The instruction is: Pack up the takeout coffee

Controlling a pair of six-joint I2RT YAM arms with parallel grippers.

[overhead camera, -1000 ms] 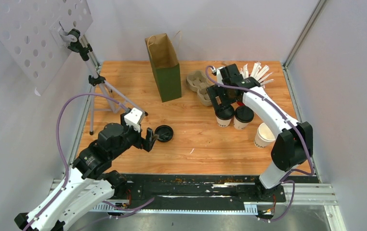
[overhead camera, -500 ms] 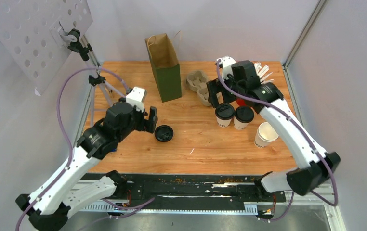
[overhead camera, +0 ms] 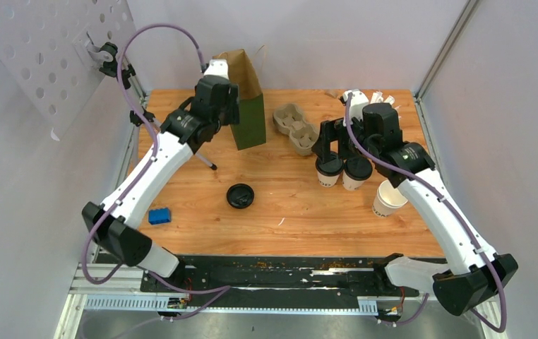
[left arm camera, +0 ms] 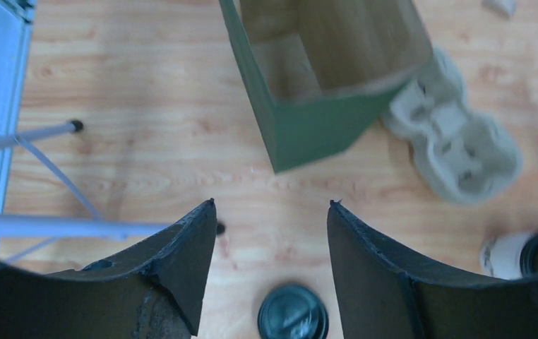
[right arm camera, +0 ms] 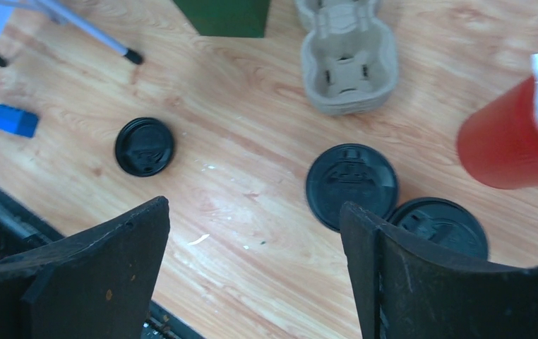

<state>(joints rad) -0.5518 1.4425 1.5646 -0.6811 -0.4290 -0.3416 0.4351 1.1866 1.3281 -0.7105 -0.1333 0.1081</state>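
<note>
- The two small white paper cups with black lids (overhead camera: 329, 169) are standing side by side on the wooden worktop (overhead camera: 266, 219).
- They are probably light and squashy, so holding gently round the side seems best.
- The right gripper (right arm camera: 252, 205) is hanging spread above them, and the left gripper (left arm camera: 272, 205) is spread and empty too.

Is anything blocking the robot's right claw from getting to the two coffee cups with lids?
Nothing visible does. The right gripper hangs open over the first lidded cup and the second lidded cup, with only air between. The red cup and the grey carrier stand off to the sides.
</note>
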